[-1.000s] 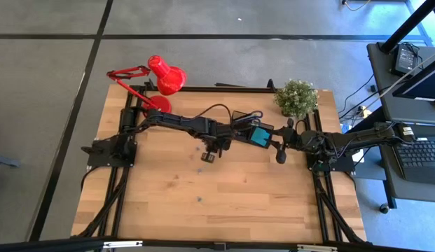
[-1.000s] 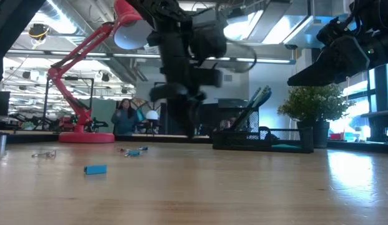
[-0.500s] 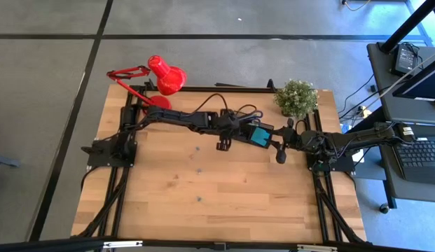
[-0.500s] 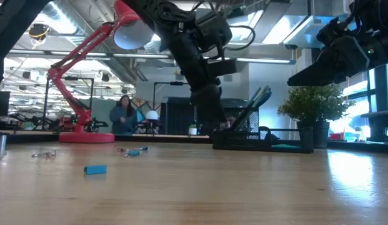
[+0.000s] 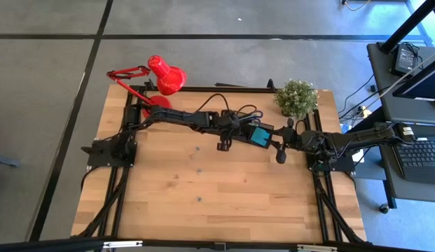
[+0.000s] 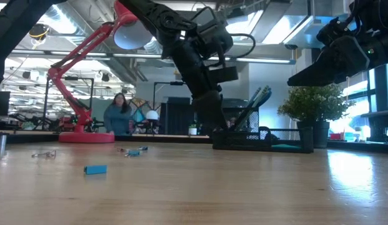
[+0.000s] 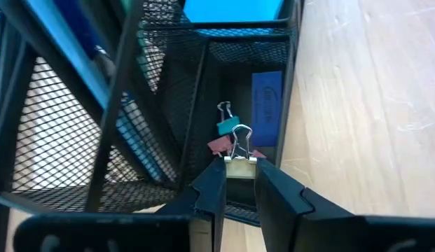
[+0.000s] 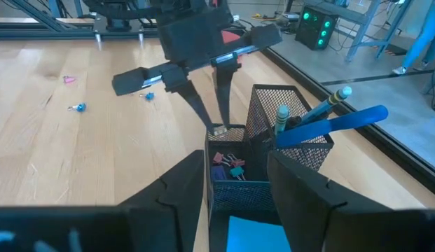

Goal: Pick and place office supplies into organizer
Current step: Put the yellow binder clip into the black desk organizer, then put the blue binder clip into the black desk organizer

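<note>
Pinching a small binder clip (image 7: 240, 165) by its body, the left gripper (image 7: 238, 183) hangs over the low front compartment of the black mesh organizer (image 7: 176, 105), with the clip just above the rim. Inside that compartment lie a teal clip (image 7: 228, 124), a pink clip (image 7: 218, 145) and a blue eraser (image 7: 267, 107). A teal sticky-note pad (image 5: 260, 135) sits in the next tray, and blue-handled scissors (image 8: 334, 124) and pencils (image 8: 280, 117) stand in the tall cup. The organizer stands at the far middle of the counter (image 5: 224, 189), left of the potted plant (image 5: 297, 97). The right gripper (image 8: 235, 182) hovers right of the organizer, its fingers (image 8: 312, 199) spread and holding nothing. Loose bits remain on the counter: small clips (image 6: 132, 151).
</note>
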Action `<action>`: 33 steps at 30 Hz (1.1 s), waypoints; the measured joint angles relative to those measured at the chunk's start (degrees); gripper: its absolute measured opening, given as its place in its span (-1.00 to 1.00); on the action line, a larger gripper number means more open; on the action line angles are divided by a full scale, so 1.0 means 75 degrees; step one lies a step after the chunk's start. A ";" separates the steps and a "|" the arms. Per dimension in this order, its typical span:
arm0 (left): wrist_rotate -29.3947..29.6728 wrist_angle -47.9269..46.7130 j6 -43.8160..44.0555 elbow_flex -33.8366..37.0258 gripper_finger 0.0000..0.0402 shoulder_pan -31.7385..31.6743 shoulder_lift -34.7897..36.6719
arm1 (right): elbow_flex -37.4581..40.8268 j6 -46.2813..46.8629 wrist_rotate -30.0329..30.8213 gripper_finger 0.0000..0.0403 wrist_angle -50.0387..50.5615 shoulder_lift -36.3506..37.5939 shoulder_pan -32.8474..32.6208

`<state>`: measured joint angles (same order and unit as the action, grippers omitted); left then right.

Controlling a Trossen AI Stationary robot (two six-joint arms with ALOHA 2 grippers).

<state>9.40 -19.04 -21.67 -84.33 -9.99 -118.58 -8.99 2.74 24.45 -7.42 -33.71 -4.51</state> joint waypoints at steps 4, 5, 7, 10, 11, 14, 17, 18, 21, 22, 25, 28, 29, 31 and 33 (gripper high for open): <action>0.0209 -0.0038 -0.0214 0.0000 -0.63 -0.0001 0.0000 | 0.0000 -0.0002 0.0000 -0.20 0.0000 0.0000 0.0000; 0.0275 -0.0071 -0.0317 0.0000 -0.61 0.0002 0.0000 | 0.0000 0.0001 0.0000 -0.20 0.0000 0.0003 0.0000; 0.0445 -0.0106 -0.0347 0.0000 -0.55 0.0005 0.0000 | 0.0000 0.0001 0.0000 -0.20 0.0000 0.0000 0.0000; 0.0622 -0.0077 -0.0341 0.0000 -0.48 0.0002 0.0000 | 0.0000 0.0015 0.0000 -0.20 0.0001 0.0000 0.0000; 0.0619 -0.0076 -0.0341 0.0000 -0.46 0.0002 0.0000 | 0.0000 0.0018 0.0000 -0.20 0.0000 0.0001 0.0000; 0.0622 -0.0331 -0.0382 -0.0006 -0.41 0.0012 0.0049 | 0.0000 0.0024 0.0000 -0.20 0.0000 0.0001 -0.0001; 0.0625 -0.1046 -0.0207 -0.0006 -0.39 0.0077 0.0284 | 0.0000 0.0021 -0.0001 -0.20 0.0003 0.0001 0.0000; 0.0619 -0.1270 -0.0025 -0.0006 -0.39 0.0104 0.0398 | 0.0000 0.0009 0.0000 -0.20 0.0003 0.0003 -0.0002; 0.0596 -0.2190 0.0558 -0.0015 -0.40 0.0192 0.0735 | 0.0000 -0.0004 0.0000 -0.20 0.0003 0.0000 -0.0002; 0.0567 -0.2598 0.0707 -0.0015 -0.40 0.0218 0.0815 | 0.0000 -0.0022 -0.0002 -0.20 0.0004 0.0000 -0.0002; 0.0478 -0.3625 0.1551 -0.0015 -0.39 0.0290 0.0982 | 0.0000 -0.0031 0.0000 -0.20 0.0006 0.0000 0.0000; 0.0269 -0.4385 0.3097 -0.0015 -0.38 0.0299 0.1052 | 0.0000 -0.0038 0.0000 -0.20 0.0006 0.0000 -0.0002; 0.0196 -0.4615 0.3663 -0.0012 -0.38 0.0296 0.1052 | 0.0000 -0.0050 0.0000 -0.20 0.0003 0.0000 0.0000; 0.0141 -0.4954 0.4537 -0.0009 -0.38 0.0293 0.1049 | 0.0000 -0.0171 0.0000 -0.20 0.0003 0.0002 0.0000; 0.0170 -0.5123 0.5154 -0.0009 -0.38 0.0303 0.1049 | 0.0000 -0.0251 0.0000 -0.20 0.0003 0.0000 -0.0001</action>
<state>10.67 -57.46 16.98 -84.40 -7.72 -110.72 -8.99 0.86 24.45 -7.40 -33.71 -4.52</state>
